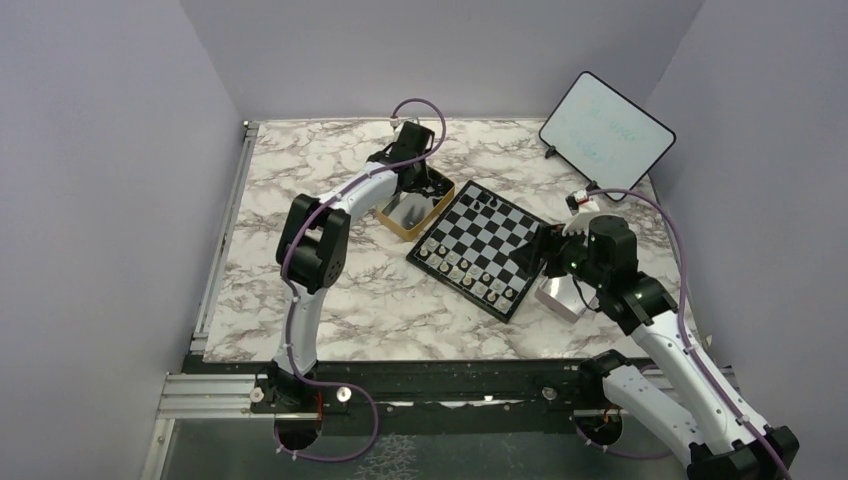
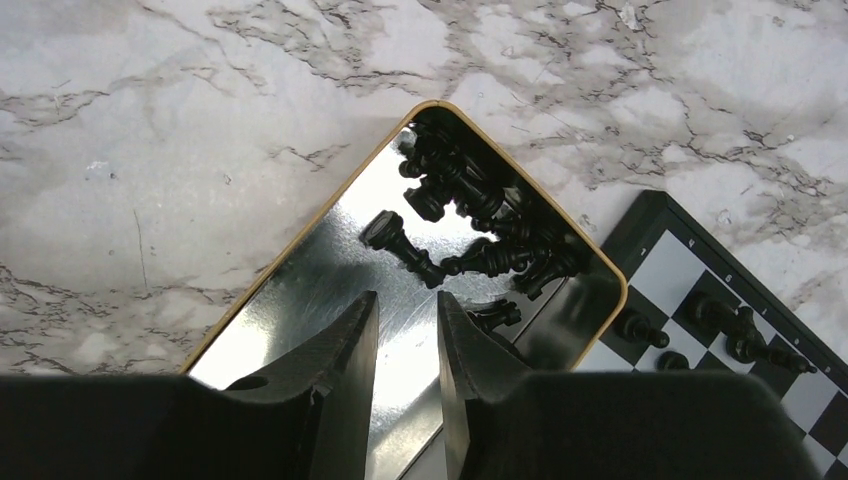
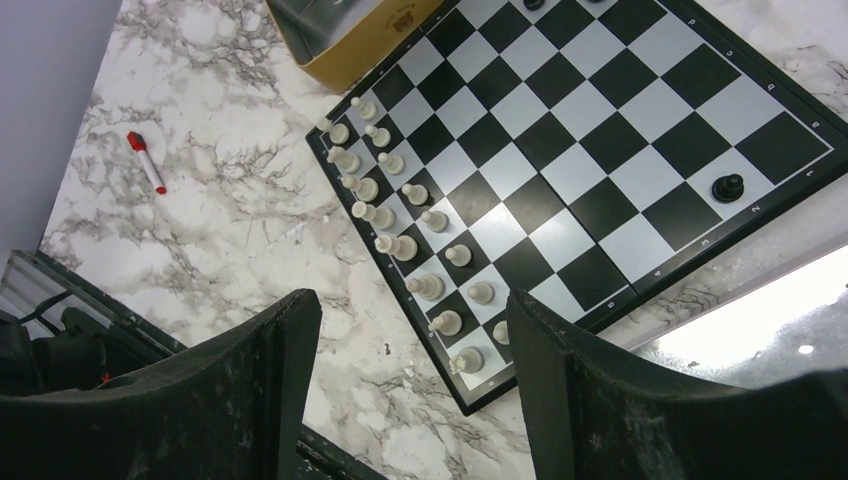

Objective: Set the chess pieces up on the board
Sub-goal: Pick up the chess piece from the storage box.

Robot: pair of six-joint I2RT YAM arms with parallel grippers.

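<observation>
Just ahead of my barely-open, empty left end effector [image 2: 406, 300], most tiny black chess pieces [image 2: 480, 200] sit in the gold metal tin [image 2: 300, 300]; pale set [image 3: 400, 220] is placed on the checkered board [image 3: 600, 130].

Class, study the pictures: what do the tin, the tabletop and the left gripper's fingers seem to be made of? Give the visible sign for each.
Tin: metal, gold rim, mirror-bright floor reflecting the black pieces. Tabletop: white, grey-veined marble look; real stone or printed laminate, cannot tell. Left gripper's fingers: matte black, finely textured, probably plastic.
</observation>
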